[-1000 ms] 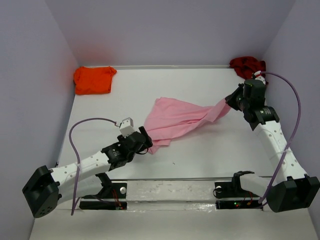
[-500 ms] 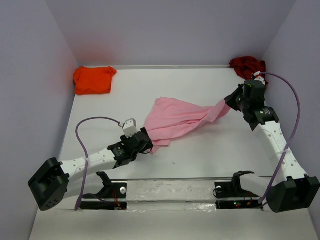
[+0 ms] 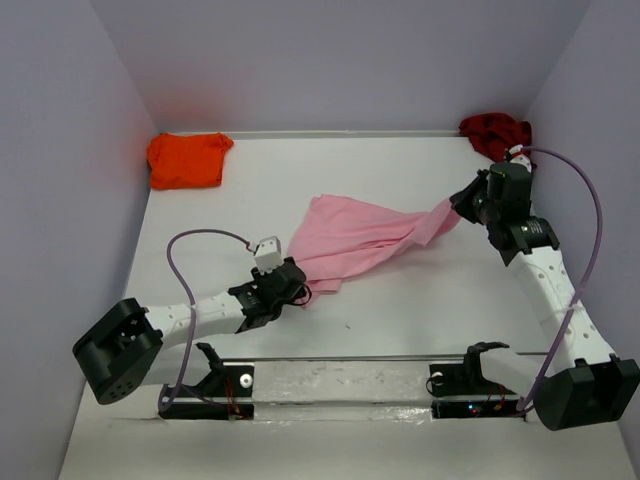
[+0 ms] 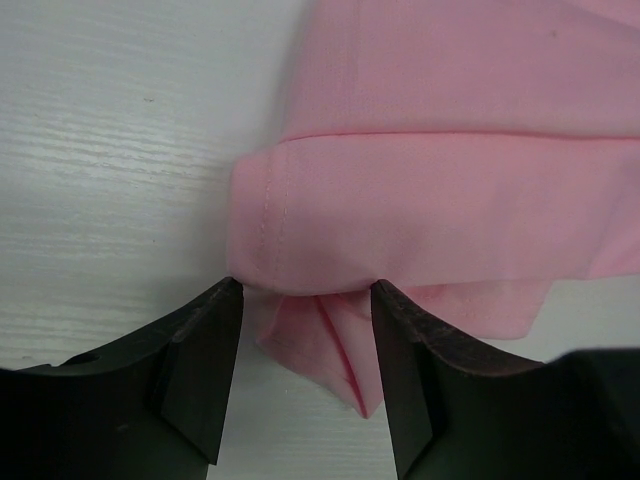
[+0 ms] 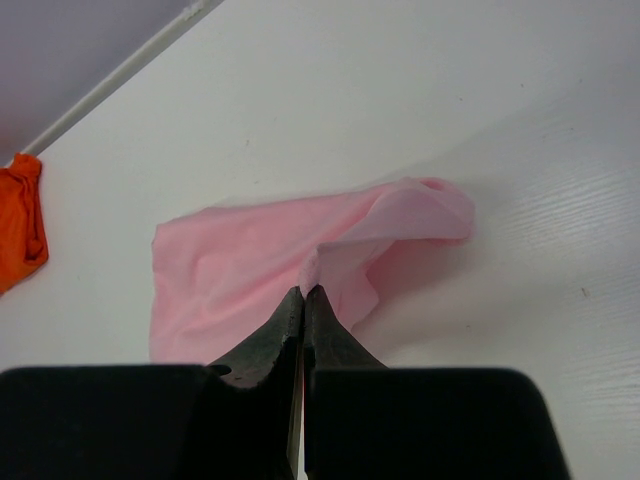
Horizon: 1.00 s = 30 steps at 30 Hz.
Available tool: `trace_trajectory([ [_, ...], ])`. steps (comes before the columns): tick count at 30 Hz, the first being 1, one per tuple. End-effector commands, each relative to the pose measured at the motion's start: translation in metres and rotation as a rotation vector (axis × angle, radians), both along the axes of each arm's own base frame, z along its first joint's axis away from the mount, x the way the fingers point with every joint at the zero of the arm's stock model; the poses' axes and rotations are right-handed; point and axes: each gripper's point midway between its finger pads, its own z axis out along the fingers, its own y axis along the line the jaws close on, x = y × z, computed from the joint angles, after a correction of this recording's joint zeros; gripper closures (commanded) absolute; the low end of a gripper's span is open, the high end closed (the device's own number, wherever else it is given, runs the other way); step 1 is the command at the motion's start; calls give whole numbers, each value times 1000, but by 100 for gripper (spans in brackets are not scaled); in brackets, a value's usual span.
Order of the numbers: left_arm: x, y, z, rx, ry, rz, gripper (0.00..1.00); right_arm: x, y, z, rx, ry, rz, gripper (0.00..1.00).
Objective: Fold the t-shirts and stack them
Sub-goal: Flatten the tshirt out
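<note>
Pink t-shirt (image 3: 355, 238): stretched slantwise over the middle of the white surface (image 3: 420, 300), rumpled and unfolded. Widest at its near left end, narrowing to a twisted tail at the far right. Raised off the surface at that tail.

Right hand (image 3: 456, 205): clamped tight on the tail, fingers pressed together with no gap. From the right wrist, seen as two dark fingers (image 5: 285, 330) meeting on a small raised ridge of pink cloth (image 5: 240, 275), with the rest of the shirt spreading away beyond the fingertips and lying flat on the surface.

Left hand (image 3: 300, 290): low over the surface at the shirt's near left corner, touching or just short of its edge. From the left wrist, fingers (image 4: 200, 370) parted, one on each side of a small pointed flap of pink cloth (image 4: 430, 200). Flap lying between them, not pinched. Just beyond the fingertips, a rolled hem with a line of stitching running along it, folded back over the layers beneath. Fingertips just beside that roll; cannot tell whether touching.

Orange t-shirt (image 3: 187, 160): folded into a rough rectangle in the far left corner of the surface, well apart from both hands; also glimpsed at the left edge of the right wrist view (image 5: 18, 220).

Dark red t-shirt (image 3: 495, 133): heaped in the far right corner, just behind the right hand, apart from the pink one.
</note>
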Motion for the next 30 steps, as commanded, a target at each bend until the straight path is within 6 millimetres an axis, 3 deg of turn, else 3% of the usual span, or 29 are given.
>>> trace_trajectory([
  [1,18,-7,20,-23,-76,28,37,1,2,20,8,-79,14,100],
  [3,19,-6,20,-18,-79,27,41,1,3,19,8,-77,16,100],
  [4,19,-6,20,-18,-82,28,50,1,2,19,7,-77,15,100],
  [5,19,-5,21,-19,-84,28,53,0,2,18,6,-76,13,100],
  [7,20,-1,22,-6,-89,35,86,1,2,17,6,-73,13,100],
  [8,21,1,23,-2,-89,42,97,0,2,16,4,-71,14,100],
  [9,21,3,23,4,-92,52,100,1,2,15,6,-68,15,100],
  [16,21,10,31,24,-108,47,100,1,3,11,-1,-63,25,100],
  [22,21,17,90,14,-181,38,100,0,2,11,-11,-66,29,100],
  [26,17,34,150,31,-292,-4,100,0,5,12,-5,-69,40,100],
  [30,12,41,183,76,-324,-48,100,-1,6,17,-13,-82,56,100],
])
